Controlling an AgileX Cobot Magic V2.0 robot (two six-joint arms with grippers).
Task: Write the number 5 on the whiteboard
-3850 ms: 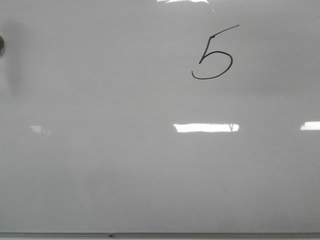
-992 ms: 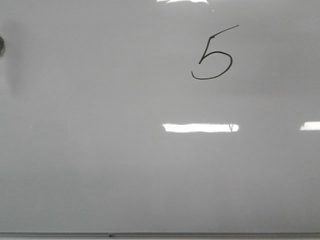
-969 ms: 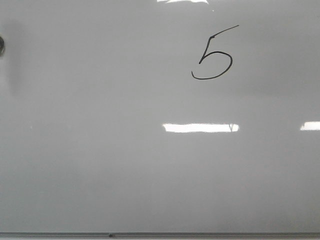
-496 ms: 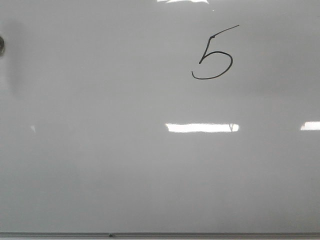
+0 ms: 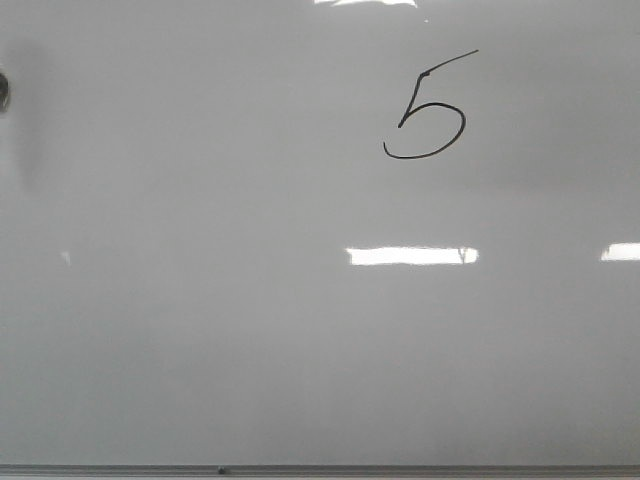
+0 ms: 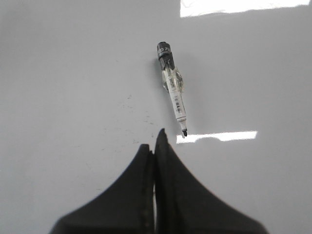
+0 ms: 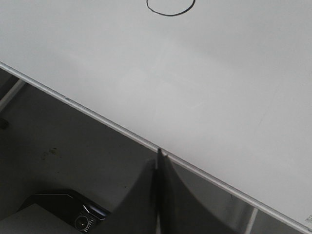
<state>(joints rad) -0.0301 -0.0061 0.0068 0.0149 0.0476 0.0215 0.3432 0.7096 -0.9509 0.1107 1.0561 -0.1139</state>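
The only writing that reads clearly is the number 5 (image 5: 425, 108), a thin black hand-drawn digit with a slanted top stroke and a round open belly, sitting high and right of centre on the whiteboard (image 5: 250, 340). A marker (image 6: 172, 87) lies loose on the board, dark cap end away from the left claw (image 6: 155, 139); its white barrel carries small print and a barcode-like label, too fine to read. In the right wrist view only the lower curve of the digit shows, cut off at the picture's edge. The left claw is pressed closed and empty, just short of the marker's tip. The right claw (image 7: 158, 155) is likewise closed on nothing, over the board's grey frame strip (image 7: 97, 118). A dark blurred object (image 5: 3, 92) at the front view's left edge cannot be identified.
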